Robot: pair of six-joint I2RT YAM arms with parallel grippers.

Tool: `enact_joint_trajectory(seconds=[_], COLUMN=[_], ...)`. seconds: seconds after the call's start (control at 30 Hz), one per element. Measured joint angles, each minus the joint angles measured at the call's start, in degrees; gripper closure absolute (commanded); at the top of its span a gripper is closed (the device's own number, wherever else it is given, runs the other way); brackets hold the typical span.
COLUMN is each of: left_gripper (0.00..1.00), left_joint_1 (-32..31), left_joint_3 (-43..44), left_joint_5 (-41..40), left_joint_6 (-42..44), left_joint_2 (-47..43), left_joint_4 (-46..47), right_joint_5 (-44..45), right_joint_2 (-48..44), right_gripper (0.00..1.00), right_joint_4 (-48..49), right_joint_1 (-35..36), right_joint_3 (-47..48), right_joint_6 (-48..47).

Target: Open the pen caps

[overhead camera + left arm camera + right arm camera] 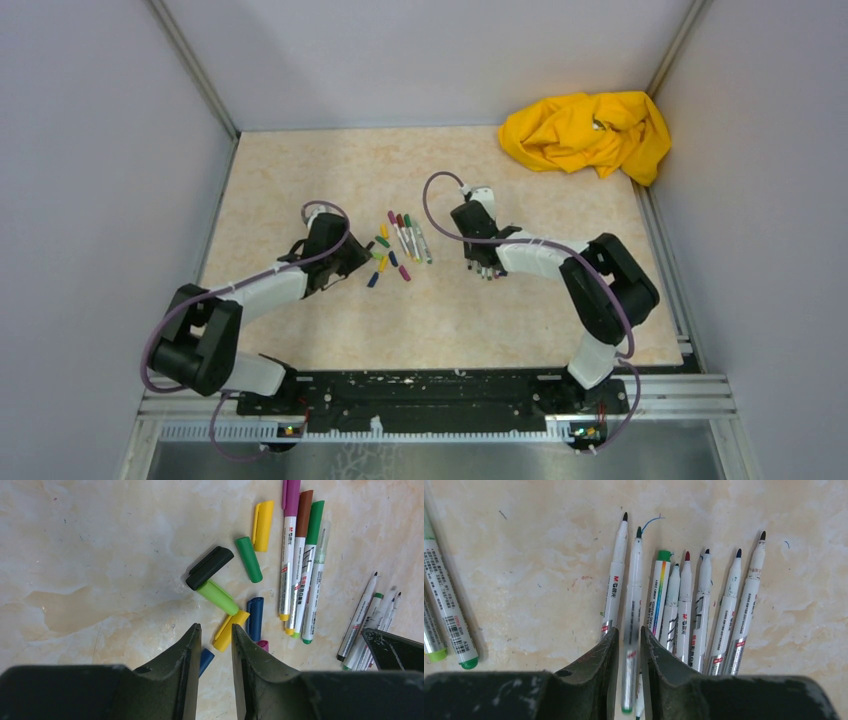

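Loose pen caps in black, green, yellow, blue and magenta lie on the table; they also show in the top view. Several capped pens lie side by side to their right. My left gripper is open and empty just above the caps, with a yellow cap on the table between its tips. My right gripper is open over a row of uncapped pens. A green-tipped pen runs through the gap between its jaws, clear of both, its near end blurred.
A crumpled yellow cloth lies in the far right corner. Grey walls close the table on the left, back and right. Both grippers flank the pens in the middle. Capped pens' ends show at the right wrist view's left edge.
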Motion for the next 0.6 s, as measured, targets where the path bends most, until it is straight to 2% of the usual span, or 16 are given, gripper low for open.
enact_joint_trajectory(seconds=[0.27,0.37,0.6], left_gripper=[0.63,0.57,0.34], left_joint_1=[-0.4,-0.7,-1.4], left_joint_3=[-0.5,-0.7,-3.0], left_joint_5=[-0.1,-0.4,-1.0], left_joint_6=[-0.3,-0.4,-1.5], left_joint_2=[-1.3,-2.3,-7.8], left_joint_4=[0.0,0.0,0.7], right_joint_5=[-0.4,-0.8,-3.0], right_joint_2=[0.6,0.5,-3.1], right_gripper=[0.73,0.70,0.65], right_joint_4=[0.2,1.2,3.9], right_joint_1=[-0.5,-0.5,-0.3], right_joint_3=[0.0,-0.1,-0.5], right_joint_6=[-0.3,-1.0,-4.9])
